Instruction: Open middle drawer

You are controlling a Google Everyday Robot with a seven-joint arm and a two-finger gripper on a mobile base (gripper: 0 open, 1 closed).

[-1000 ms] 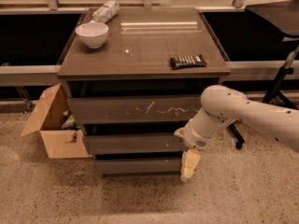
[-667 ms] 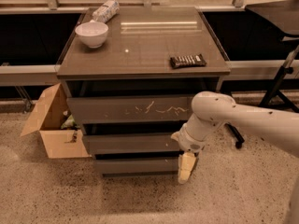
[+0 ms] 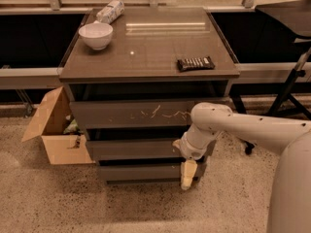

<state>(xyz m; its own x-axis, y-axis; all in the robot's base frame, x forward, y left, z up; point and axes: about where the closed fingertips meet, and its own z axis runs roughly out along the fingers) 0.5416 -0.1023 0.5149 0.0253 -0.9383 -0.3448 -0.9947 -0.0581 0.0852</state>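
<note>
The middle drawer [image 3: 133,148] is a wide, flat dark grey-brown front, handleless, between the scratched top front [image 3: 131,113] and the lowest front [image 3: 141,171] of the cabinet. My white arm reaches in from the right, its wrist in front of the middle drawer's right end. My gripper [image 3: 187,174] hangs down from the wrist with pale yellowish fingers, over the right end of the lowest front, just below the middle drawer.
On the cabinet top [image 3: 150,42] lie a white bowl [image 3: 95,35], a crumpled bottle [image 3: 110,11] and a dark snack bar [image 3: 195,63]. An open cardboard box [image 3: 56,130] stands left of the cabinet. A black stand's leg [image 3: 286,89] is at the right.
My arm and gripper have shifted left along the cabinet front, closer to the middle drawer's right end. The drawers look unmoved.
</note>
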